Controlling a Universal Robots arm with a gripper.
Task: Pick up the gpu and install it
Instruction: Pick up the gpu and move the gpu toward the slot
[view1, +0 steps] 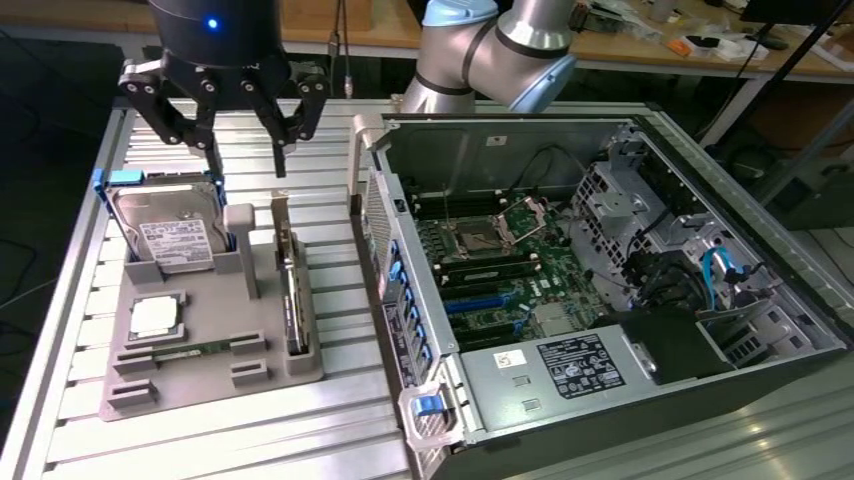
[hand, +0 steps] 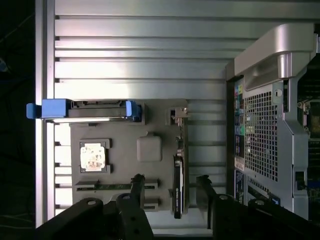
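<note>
The gpu (view1: 290, 300) is a thin dark card standing on edge in a slot along the grey holder (view1: 200, 385), on the side nearest the computer case. In the wrist view the gpu (hand: 178, 180) shows edge-on, with its silvery bracket at the far end. My gripper (view1: 247, 162) hangs well above the back of the holder, open, with nothing between its fingers. In the wrist view, my gripper (hand: 170, 184) has its dark fingertips (hand: 137, 184) spread to either side of the card's line, high above it.
The holder also carries a hard drive in a blue frame (view1: 163, 232), a square processor (view1: 154, 316) and a narrow memory stick (view1: 190, 350). The open computer case (view1: 601, 280) lies at the exterior view's right, motherboard (view1: 487, 270) exposed. All rest on a slatted aluminium table (view1: 267, 440).
</note>
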